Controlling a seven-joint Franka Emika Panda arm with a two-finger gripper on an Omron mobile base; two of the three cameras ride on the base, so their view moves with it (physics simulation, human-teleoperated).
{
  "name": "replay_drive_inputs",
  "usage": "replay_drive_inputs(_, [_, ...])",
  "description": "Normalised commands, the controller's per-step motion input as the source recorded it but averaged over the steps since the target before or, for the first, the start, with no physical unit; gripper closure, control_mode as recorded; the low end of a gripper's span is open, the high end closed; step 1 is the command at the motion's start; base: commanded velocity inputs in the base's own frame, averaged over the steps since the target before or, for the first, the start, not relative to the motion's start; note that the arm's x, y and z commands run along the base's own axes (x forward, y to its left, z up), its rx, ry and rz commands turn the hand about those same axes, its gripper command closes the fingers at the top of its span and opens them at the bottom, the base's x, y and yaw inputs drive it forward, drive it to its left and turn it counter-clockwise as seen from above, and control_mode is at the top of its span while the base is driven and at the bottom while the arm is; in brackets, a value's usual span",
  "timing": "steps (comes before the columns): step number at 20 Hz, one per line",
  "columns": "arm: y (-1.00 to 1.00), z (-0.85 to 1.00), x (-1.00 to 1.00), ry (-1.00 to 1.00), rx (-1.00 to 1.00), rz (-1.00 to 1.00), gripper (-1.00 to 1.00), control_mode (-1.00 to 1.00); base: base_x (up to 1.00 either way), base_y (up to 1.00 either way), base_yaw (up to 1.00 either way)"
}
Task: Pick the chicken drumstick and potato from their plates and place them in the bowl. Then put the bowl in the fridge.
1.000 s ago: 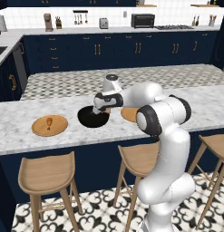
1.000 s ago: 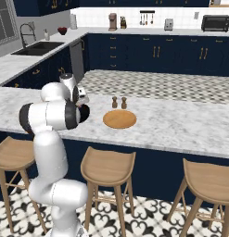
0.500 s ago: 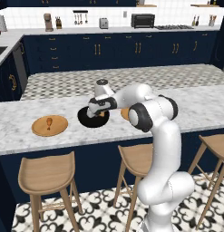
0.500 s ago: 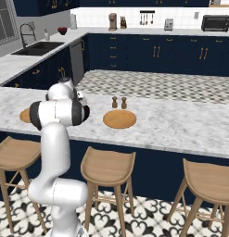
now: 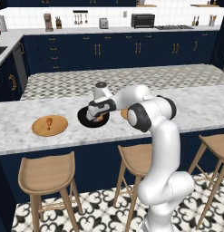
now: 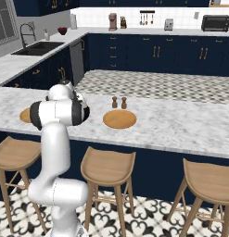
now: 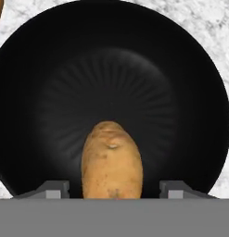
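As it sits in the bowl (image 7: 111, 60), the potato (image 7: 111, 159) looks firm and fairly light, a smooth tan oval with faint specks; I'd pinch it across its narrow middle, since that skin could slip. Tool (image 7: 113, 190) hangs right above, tips wide apart either side, clear of the potato, nothing gripped. Out on the bench (image 5: 22, 118), the drumstick (image 5: 49, 122) waits on its plate (image 5: 38, 129) beside the bowl.

Navy cabinets (image 5: 109, 50), marble island (image 6: 181, 125), 3 stools (image 6: 108, 167).
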Motion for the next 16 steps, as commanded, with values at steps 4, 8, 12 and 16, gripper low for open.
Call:
replay_drive_inputs(4, [0.0, 0.09, -0.29, -0.05, 0.0, 0.0, -1.0, -1.0, 0.0, 0.0, 0.0])
replay_drive_inputs(8, [-0.04, 0.56, -0.81, -0.08, 0.08, -0.05, -1.0, -1.0, 0.0, 0.0, 0.0])
replay_drive_inputs(12, [0.06, 0.4, -0.9, -0.09, 0.25, -0.28, -1.0, -1.0, 0.0, 0.0, 0.0])
replay_drive_inputs(16, [-0.29, 0.23, -0.95, 0.01, 0.08, -0.28, -1.0, -1.0, 0.0, 0.0, 0.0])
